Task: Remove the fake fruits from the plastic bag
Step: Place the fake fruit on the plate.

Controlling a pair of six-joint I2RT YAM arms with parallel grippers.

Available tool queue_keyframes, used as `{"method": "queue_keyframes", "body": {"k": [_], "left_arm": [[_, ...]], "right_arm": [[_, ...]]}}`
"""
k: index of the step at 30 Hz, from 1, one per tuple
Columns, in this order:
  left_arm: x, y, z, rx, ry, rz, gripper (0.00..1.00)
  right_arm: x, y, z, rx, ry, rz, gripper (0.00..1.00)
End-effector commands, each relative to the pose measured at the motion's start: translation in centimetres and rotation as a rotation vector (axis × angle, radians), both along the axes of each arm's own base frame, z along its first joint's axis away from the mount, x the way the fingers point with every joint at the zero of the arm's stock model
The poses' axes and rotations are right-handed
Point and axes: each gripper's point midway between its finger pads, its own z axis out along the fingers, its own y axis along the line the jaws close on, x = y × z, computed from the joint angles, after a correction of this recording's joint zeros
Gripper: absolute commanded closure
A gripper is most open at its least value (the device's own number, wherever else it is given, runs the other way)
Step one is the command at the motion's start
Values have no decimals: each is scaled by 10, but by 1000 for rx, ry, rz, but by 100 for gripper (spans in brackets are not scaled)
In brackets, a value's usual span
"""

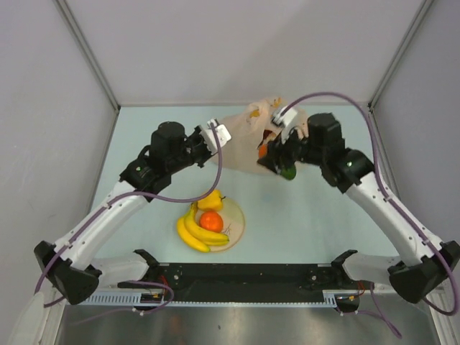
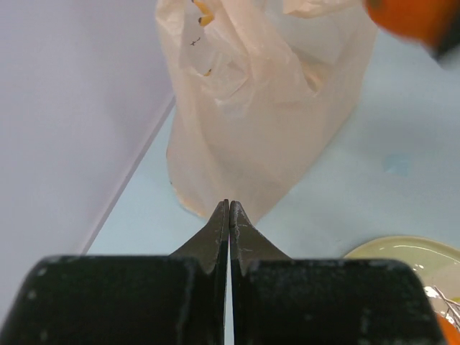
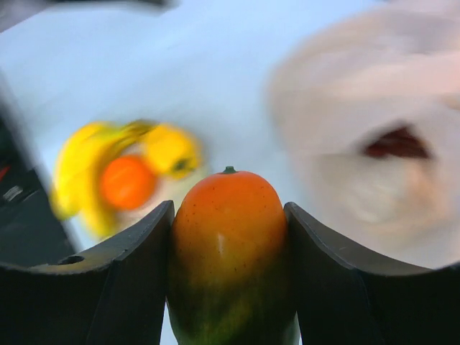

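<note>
The plastic bag (image 2: 251, 122), upper centre of the left wrist view, is showing as thin, crinkly, translucent film with a soft sheen. The mango (image 3: 228, 251), lower centre of the right wrist view, is gleaming as smooth, glossy plastic. The right gripper (image 3: 228, 208) is looking matt black, and the left gripper (image 2: 228, 213) is looking matt black and dusty. Lower centre of the top view, the banana bunch (image 1: 192, 231) and orange ball (image 1: 211, 221) are shining on a smooth plate (image 1: 238, 223). The bench (image 1: 309, 215) is looking matt.

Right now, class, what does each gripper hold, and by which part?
The right gripper clamps the mango by its two sides. The left gripper is shut and empty, clear of the plastic bag.
</note>
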Motion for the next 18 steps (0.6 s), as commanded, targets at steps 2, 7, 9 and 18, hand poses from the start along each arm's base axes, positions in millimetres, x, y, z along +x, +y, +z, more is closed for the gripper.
{"method": "queue_keyframes", "body": {"k": [2, 7, 9, 18], "left_arm": [[-26, 37, 34, -135, -14, 50, 99], [-41, 73, 24, -127, -35, 93, 100], [-51, 82, 27, -145, -51, 90, 100], [-57, 117, 29, -257, 16, 173, 100]], "right_arm": [[-95, 60, -42, -22, 185, 266, 77], [-122, 99, -102, -56, 398, 312, 77], [-107, 104, -123, -49, 491, 250, 77], [-67, 127, -169, 33, 615, 3, 64]]}}
